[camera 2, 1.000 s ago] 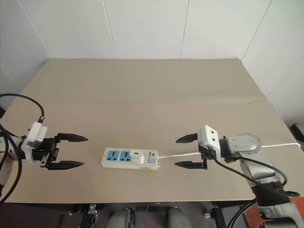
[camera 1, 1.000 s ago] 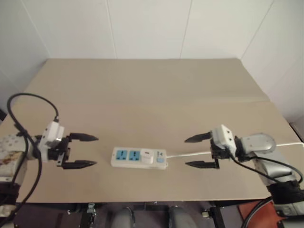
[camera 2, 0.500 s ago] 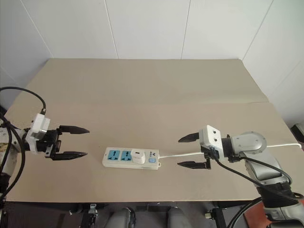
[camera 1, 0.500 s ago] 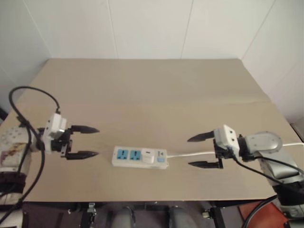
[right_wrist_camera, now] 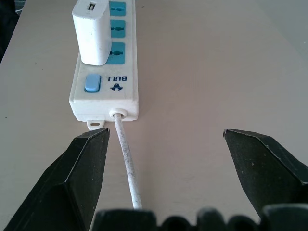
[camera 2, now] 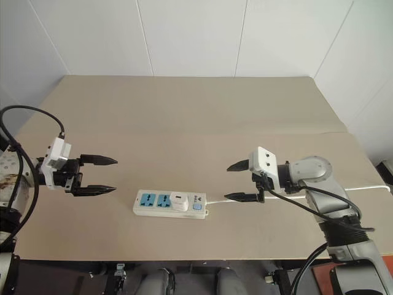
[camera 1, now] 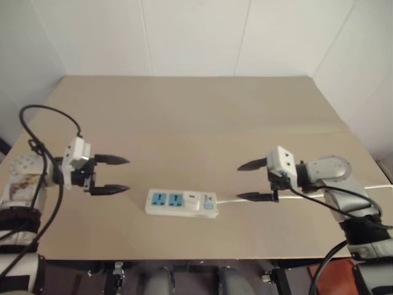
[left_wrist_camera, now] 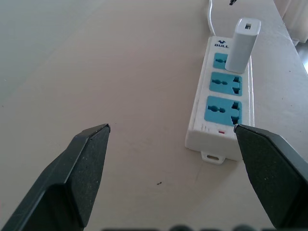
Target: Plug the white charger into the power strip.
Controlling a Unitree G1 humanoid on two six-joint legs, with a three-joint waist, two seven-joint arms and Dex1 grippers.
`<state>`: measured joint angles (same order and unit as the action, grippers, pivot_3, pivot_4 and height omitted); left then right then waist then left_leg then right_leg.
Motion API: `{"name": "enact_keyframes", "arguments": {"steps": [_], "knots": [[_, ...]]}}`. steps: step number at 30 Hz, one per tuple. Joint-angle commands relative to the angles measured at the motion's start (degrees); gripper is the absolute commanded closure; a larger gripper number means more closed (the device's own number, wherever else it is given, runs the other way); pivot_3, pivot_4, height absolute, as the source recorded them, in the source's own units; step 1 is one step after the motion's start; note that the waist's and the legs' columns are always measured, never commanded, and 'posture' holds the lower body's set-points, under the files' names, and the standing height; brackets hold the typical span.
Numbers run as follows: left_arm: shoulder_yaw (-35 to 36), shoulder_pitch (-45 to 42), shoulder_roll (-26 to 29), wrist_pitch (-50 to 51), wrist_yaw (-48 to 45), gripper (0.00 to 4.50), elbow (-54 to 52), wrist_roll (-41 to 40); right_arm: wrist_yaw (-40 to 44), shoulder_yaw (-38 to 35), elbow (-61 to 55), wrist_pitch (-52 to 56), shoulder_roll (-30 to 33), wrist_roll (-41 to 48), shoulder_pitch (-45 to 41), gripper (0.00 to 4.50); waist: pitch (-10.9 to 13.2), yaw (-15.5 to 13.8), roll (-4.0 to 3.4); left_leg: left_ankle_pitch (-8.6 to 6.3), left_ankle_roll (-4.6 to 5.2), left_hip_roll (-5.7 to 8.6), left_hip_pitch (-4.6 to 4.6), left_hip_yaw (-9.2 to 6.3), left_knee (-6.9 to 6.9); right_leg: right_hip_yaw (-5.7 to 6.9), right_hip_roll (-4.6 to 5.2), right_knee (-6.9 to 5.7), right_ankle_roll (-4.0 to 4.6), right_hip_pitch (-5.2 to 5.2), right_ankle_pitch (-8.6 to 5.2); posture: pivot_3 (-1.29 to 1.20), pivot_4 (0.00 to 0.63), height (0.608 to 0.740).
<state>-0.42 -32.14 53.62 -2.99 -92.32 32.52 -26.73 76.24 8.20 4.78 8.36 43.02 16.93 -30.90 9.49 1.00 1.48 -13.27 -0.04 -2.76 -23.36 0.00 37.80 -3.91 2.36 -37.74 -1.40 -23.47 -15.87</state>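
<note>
The power strip point(camera 1: 181, 203) lies flat near the table's front edge, a white bar with blue socket faces. The white charger point(camera 1: 192, 200) stands upright in the socket nearest the strip's switch end point(right_wrist_camera: 92, 83); two blue sockets beside it are bare. The strip's thin white cable point(camera 1: 236, 198) runs off to the right. My left gripper point(camera 1: 115, 175) hovers open to the left of the strip, fingers pointing at it, nothing between them. My right gripper point(camera 1: 250, 181) hovers open to the right of the strip, above the cable, holding nothing.
The tan table point(camera 1: 196, 123) stretches far back to white walls. A seam crosses the tabletop behind the strip. The front edge runs just below the strip.
Both grippers have risen in the picture, away from the table's front edge, and the right one has also come a little closer to the strip. Strip and charger have not moved.
</note>
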Motion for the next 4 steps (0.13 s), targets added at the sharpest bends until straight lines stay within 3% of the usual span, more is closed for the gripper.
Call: {"name": "enact_keyframes", "arguments": {"steps": [1,4], "knots": [[-0.98,-3.02,3.31,-1.88,-0.17,0.0,1.25,-1.32,1.33,-0.31,0.93,-0.16,-0.42,0.22,-3.02,0.03,0.0,-0.01,0.0,0.0,0.0,0.0,0.02,-0.01,0.0,0.0,0.0,-0.04,0.0,0.0,0.0,0.0,0.15,0.74],[-1.31,-3.26,4.2,-2.21,-0.17,0.0,2.75,-1.83,0.95,0.23,1.74,-0.04,-1.03,-0.79,-4.09,0.03,0.0,0.01,-0.01,0.0,0.0,0.0,0.08,0.0,0.0,0.0,0.0,-0.14,0.01,0.0,-0.02,0.0,0.15,0.74]]}}
